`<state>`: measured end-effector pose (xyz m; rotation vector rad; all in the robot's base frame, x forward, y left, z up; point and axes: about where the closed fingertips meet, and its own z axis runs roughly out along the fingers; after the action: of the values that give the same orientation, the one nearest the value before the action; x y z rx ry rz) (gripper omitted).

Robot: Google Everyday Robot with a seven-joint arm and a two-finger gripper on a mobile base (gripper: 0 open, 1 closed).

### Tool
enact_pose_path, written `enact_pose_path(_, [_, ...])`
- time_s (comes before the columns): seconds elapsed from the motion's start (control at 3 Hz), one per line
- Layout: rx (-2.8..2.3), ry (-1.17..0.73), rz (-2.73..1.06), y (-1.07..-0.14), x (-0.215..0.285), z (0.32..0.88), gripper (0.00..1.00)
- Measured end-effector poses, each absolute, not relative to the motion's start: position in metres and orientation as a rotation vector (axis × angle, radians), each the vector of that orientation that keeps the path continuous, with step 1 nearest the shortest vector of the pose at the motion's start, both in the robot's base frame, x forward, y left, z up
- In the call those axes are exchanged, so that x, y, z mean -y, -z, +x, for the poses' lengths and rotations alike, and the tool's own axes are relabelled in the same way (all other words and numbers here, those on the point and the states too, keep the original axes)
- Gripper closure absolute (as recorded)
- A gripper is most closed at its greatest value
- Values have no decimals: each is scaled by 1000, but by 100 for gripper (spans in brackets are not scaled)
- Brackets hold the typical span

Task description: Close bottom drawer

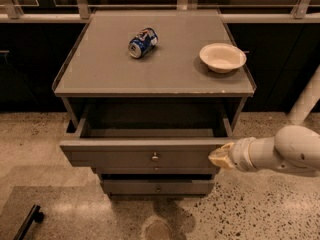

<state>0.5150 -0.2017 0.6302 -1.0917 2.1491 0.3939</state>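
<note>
A grey cabinet [165, 74] has an open drawer [120, 156] pulled out toward me, its inside bare, with a small knob [155, 157] on its front. Below it, a lower drawer front [157, 186] stands out only slightly. My gripper [220, 156], cream-coloured at the end of a white arm [285, 154], comes in from the right and sits against the right end of the open drawer's front.
A blue soda can [143, 42] lies on its side on the cabinet top, and a white bowl [222, 57] stands at its right. A white post [307, 101] stands at the right. A black object [27, 223] lies on the floor at bottom left.
</note>
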Motion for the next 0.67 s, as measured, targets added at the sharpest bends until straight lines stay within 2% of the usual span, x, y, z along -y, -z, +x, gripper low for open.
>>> enact_pose_path(0.67, [-2123, -260, -1116, -637, 179, 585, 100])
